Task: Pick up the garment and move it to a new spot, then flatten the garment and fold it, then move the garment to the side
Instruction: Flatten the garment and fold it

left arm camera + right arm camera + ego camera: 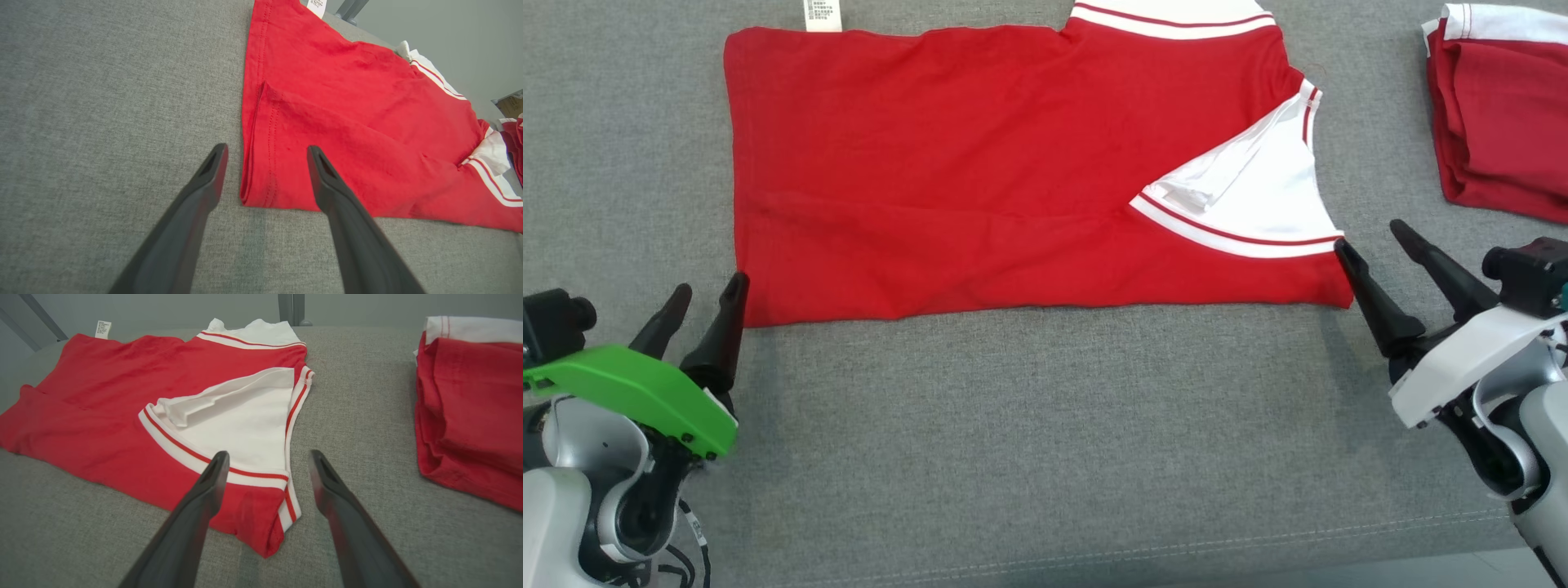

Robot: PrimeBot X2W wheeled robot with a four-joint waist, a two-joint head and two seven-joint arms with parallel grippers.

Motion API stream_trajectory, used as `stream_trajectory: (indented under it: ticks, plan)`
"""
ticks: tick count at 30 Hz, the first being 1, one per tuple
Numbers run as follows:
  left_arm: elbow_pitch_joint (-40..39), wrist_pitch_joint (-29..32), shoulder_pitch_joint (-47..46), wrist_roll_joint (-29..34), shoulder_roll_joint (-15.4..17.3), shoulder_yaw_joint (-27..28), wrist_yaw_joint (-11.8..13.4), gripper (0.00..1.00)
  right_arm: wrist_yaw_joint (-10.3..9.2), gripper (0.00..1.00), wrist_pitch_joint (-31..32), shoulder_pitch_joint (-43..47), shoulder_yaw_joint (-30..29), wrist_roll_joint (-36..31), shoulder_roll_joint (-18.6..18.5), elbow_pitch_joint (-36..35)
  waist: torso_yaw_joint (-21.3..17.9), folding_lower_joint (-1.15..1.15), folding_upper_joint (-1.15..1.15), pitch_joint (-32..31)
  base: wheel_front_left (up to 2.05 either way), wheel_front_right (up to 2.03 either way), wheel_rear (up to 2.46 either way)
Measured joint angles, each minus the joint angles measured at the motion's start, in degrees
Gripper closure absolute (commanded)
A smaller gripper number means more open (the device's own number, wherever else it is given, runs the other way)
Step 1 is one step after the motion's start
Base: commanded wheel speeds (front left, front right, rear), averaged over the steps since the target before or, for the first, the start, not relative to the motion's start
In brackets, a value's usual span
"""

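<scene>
1. Garment (pixel 980 188) top edge is cut off at 12 o'clock in the head view. The white striped band (pixel 1176 18) there shows only in part, and the care label (pixel 823 14) print is too small to read.
2. Second folded red-white pile (pixel 1503 122) at 2 o'clock is cropped by the frame edge.
3. Garment lies from centre to 12 o'clock on the grey woven surface (pixel 1045 425), folded into a rough rectangle. Soft red knit, light creases, stitched hem at 9 o'clock, white triangular panel (pixel 1258 196) with red stripe trim at 3 o'clock.
4. Left gripper (pixel 711 282) at 9 o'clock has its jaws spread wide and empty. One tip is at the garment's lower-left corner; contact is unclear.
5. Right gripper (pixel 1370 235) at 3 o'clock has its jaws apart and holds nothing. Its inner tip is at the lower-right corner.
</scene>
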Motion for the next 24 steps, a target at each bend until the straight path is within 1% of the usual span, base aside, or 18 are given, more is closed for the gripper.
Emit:
stream_trajectory:
  ticks: [4,6,9,12,24]
  plan:
    - [0.1,-1.9,1.1,3.2,0.47,-1.67,-0.77,0.0,-0.48,0.0,-0.62,1.68,1.22,-0.05,1.11,-0.07,0.15,0.0,0.0,0.02,0.0,0.0,0.0]
    - [0.3,-2.77,1.1,3.42,0.45,-1.83,-0.86,0.0,-0.8,0.0,-1.15,2.35,1.24,-0.03,1.48,0.01,0.17,0.0,0.0,0.12,0.0,0.0,0.0]
    - [0.83,-3.34,1.12,3.42,0.23,-2.64,-1.77,0.0,-0.82,0.0,-1.59,2.86,1.33,-0.03,1.63,0.23,0.21,0.0,0.0,0.3,0.0,0.0,0.0]
    - [1.76,-3.77,1.14,3.47,0.04,-3.38,-2.04,0.0,-1.74,0.0,-1.6,3.6,1.52,-0.02,1.71,1.53,0.21,0.0,0.0,0.46,0.0,0.0,0.0]
    - [5.66,-4.41,1.12,3.72,-0.15,-4.81,-4.57,0.0,-1.66,0.0,-2.11,3.44,1.7,0.6,3.38,5.39,0.3,0.0,0.0,0.87,0.0,0.0,0.0]
